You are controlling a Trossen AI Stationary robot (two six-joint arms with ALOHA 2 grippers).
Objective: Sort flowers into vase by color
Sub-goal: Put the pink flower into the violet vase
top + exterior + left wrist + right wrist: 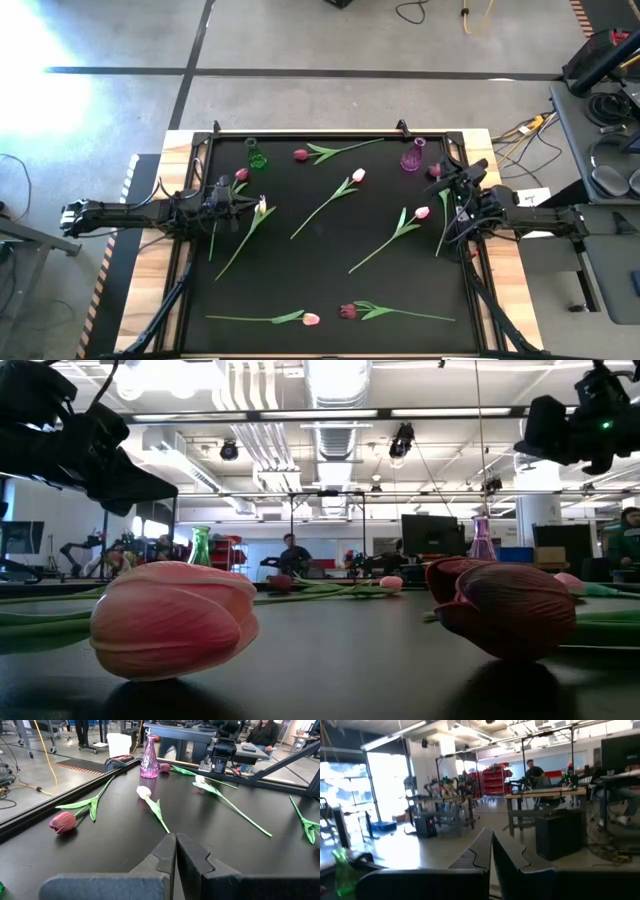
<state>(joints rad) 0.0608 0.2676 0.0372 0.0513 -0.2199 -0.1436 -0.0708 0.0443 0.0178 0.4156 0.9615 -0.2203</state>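
Observation:
Several tulips lie flat on the black table mat (330, 255): maroon heads (300, 154) (347, 312) (241, 174) (435, 170) and pink heads (358, 176) (422, 213) (311, 319) (262, 208). A green vase (257, 157) stands far left and a pink vase (413, 156) far right. My left gripper (250, 205) is shut and empty above the mat's left side, and its shut fingers show in the left wrist view (175, 842). My right gripper (438, 187) is shut and empty, raised over the mat's right side; its wrist view (491, 840) looks level across the room.
A raised black frame (330, 133) runs round the mat, with wooden table edges outside it. The low view shows a pink head (175, 618) and a maroon head (510, 610) close to the near edge. People and benches stand in the room beyond.

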